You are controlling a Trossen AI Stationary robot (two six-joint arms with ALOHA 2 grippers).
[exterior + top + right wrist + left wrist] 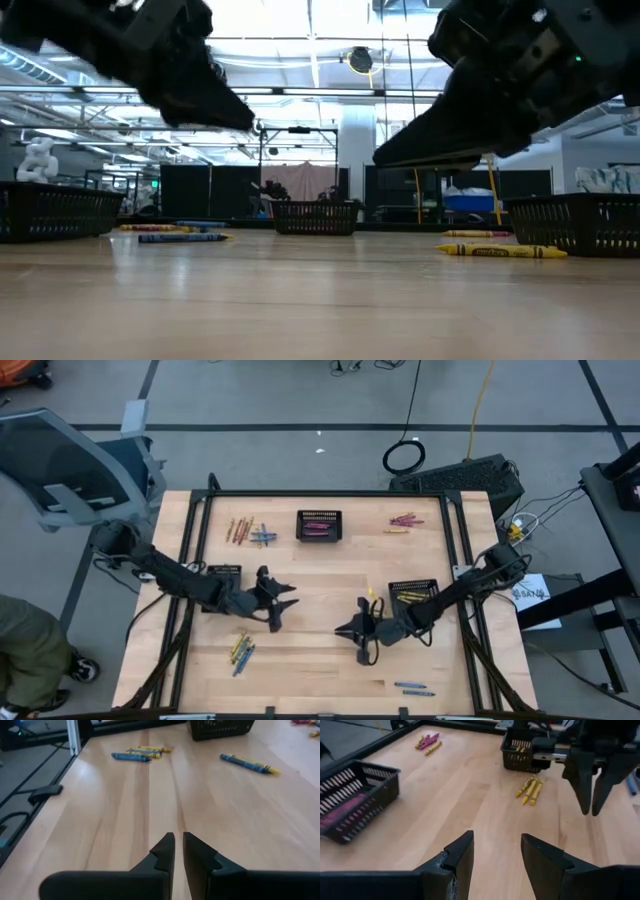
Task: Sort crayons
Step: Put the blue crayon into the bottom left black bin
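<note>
Right gripper (pixel 362 631) hangs closed and empty mid-table, so I'd open it, then descend squarely over the yellow crayons (pixel 376 599) just beside their basket (pixel 413 593), while left gripper (pixel 283 603) moves part open.

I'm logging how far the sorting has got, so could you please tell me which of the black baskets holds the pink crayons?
The basket at the far middle of the table holds the pink crayons; the basket by the right arm holds yellow ones.
</note>
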